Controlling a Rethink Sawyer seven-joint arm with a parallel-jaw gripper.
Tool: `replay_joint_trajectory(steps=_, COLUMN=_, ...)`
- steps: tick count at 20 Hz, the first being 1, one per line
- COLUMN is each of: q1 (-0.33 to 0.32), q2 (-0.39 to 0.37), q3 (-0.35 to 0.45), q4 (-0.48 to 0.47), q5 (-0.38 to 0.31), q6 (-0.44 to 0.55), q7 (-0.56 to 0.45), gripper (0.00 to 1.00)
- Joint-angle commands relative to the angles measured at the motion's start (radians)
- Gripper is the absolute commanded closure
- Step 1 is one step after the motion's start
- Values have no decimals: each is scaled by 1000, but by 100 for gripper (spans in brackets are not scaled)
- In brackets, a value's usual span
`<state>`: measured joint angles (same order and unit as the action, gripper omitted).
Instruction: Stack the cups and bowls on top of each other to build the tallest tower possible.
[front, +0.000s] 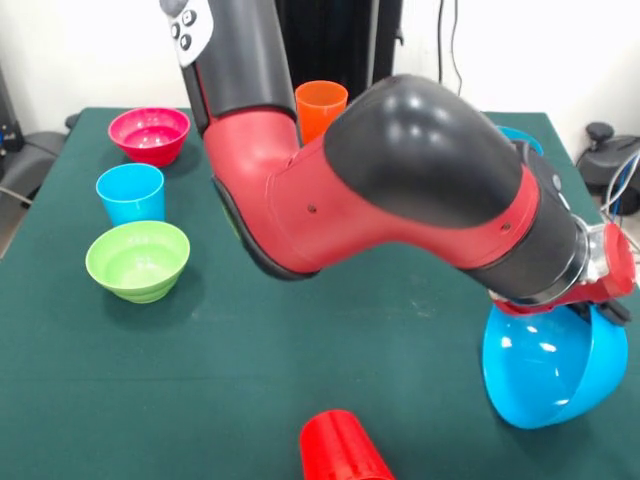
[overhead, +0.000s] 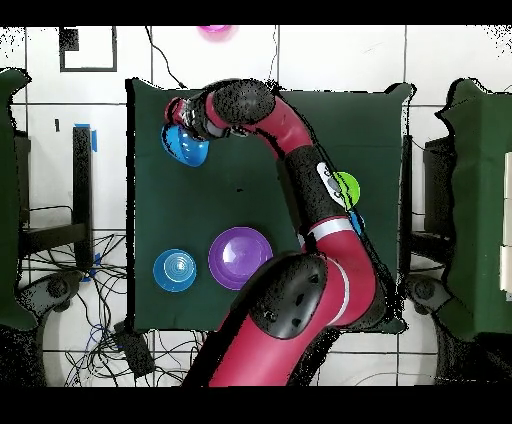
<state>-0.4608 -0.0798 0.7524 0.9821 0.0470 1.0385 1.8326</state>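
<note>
My gripper (front: 603, 303) is shut on the rim of a big blue bowl (front: 552, 368) and holds it tilted on its side, low over the table's near right part. The overhead view shows the gripper (overhead: 184, 120) and this bowl (overhead: 186, 147) too. A red cup (front: 340, 450) lies on its side at the near edge. An orange cup (front: 320, 104) stands at the back. A light blue cup (front: 131, 193), a pink bowl (front: 149, 134) and a lime green bowl (front: 138, 259) stand apart at the left. A purple bowl (overhead: 240, 257) and a second blue bowl (overhead: 174, 270) stand side by side near my base.
My arm (front: 400, 190) spans the middle of the green table (front: 200, 380) and hides what lies behind it. A pink thing (overhead: 215, 32) lies beyond the table's far edge in the overhead view. Cables run on the floor by the table's corner (overhead: 110, 330).
</note>
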Motion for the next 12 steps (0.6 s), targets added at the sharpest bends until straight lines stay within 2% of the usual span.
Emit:
replay_joint_trajectory(steps=1, q1=4, q2=55, q3=50, q4=-110, q5=61, q6=108, q7=-92, gripper=100)
replay_joint_trajectory(steps=12, q1=-11, q2=55, q3=86, q4=-105, q5=117, q6=164, q7=-97, gripper=100)
